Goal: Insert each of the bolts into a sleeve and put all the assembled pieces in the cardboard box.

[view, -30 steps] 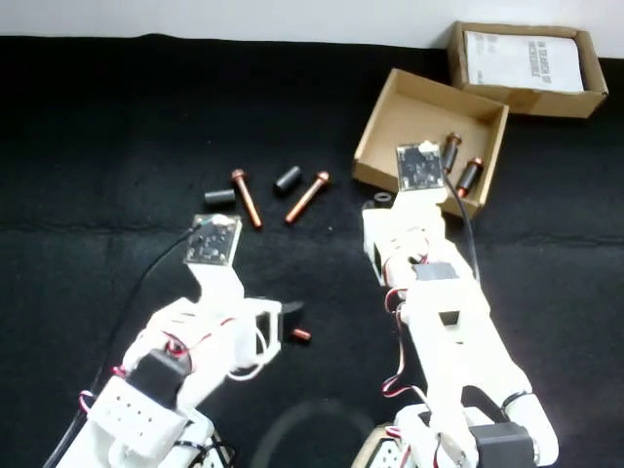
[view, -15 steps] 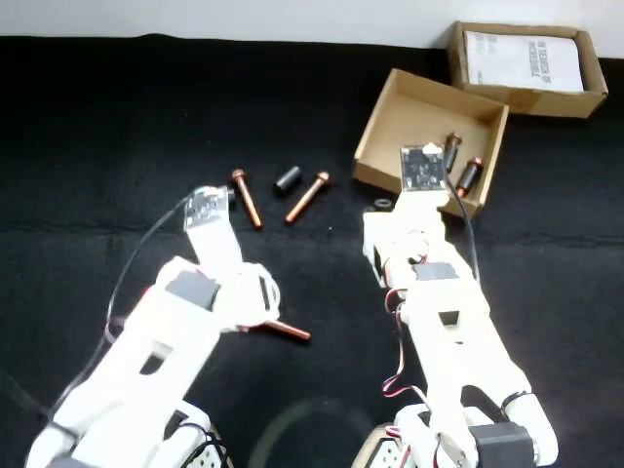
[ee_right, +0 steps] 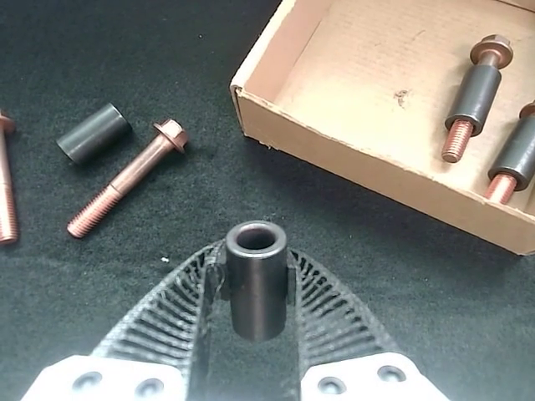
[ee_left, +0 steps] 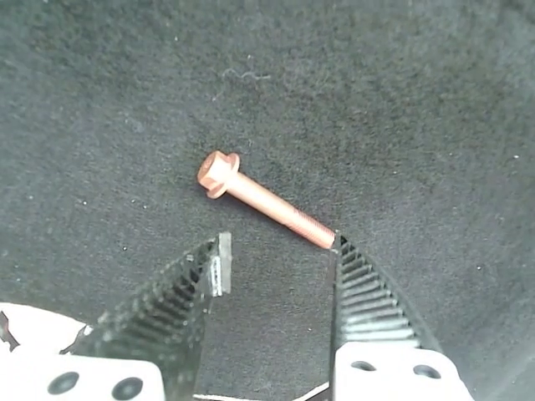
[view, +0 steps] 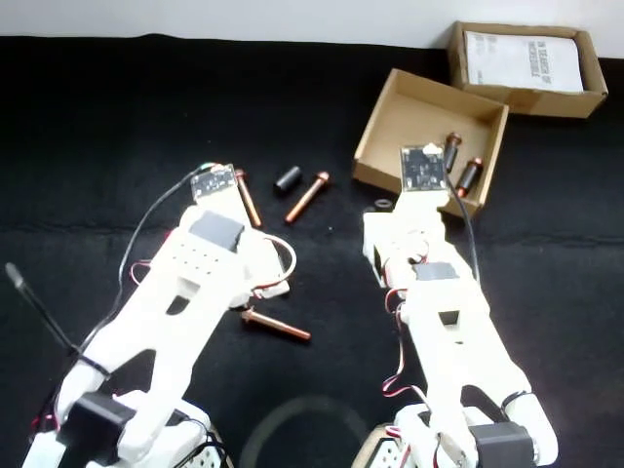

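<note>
My left fingers point(ee_left: 188, 292) are spread wide, low over the bench point(ee_left: 401, 100). A bolt point(ee_left: 263, 200) lies flat just ahead of them, its threaded end touching the tip of one finger and its head pointing away. In the high view this one is the bolt nearest the arm bases.

My right fingers point(ee_right: 167, 322) are clenched on a sleeve point(ee_right: 256, 288), held with its open bore toward the wrist camera. It sits near the cardboard box point(ee_right: 334, 146) but outside it. Two assembled pieces point(view: 450, 151) lie in the box already.

On the bench I also see:
- a loose sleeve point(view: 288, 178);
- a second bolt point(view: 306, 197) just beside the loose sleeve;
- a third bolt point(view: 246, 195), partly hidden by the left arm.

As I read it, I am on the third assembly: the sleeve is ready and a bolt has yet to be picked up. The bolt sits skewed and ahead of the fingers rather than between them. I would therefore push the left fingers forward until the shank lies squarely between them, then close near the head to leave the thread free. After that comes the fussy part of lifting the bolt and lining its tip up with the bore of the held sleeve.
</note>
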Robot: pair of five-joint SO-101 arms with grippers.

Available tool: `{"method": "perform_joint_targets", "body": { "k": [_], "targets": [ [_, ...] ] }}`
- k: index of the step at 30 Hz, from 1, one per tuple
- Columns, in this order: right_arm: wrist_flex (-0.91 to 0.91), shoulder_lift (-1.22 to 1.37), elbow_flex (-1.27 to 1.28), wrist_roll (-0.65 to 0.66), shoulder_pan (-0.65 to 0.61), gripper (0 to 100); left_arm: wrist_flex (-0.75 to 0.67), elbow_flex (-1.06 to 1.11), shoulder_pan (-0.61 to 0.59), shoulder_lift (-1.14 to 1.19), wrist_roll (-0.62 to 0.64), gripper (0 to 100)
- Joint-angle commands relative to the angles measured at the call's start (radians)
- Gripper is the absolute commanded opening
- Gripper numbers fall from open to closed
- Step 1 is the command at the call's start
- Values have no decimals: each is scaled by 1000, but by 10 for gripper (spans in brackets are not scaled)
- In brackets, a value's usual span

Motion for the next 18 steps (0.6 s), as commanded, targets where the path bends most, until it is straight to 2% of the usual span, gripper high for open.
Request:
{"method": "perform_joint_targets", "body": {
  "k": [1, 18],
  "targets": [
    [4, -56, -25, -11, 5, 8, 3, -39, 13, 19, 8, 192],
    [4, -54, -35, -11, 1, 8, 3, -39, 15, 200, 57, 192]
  ]
}}
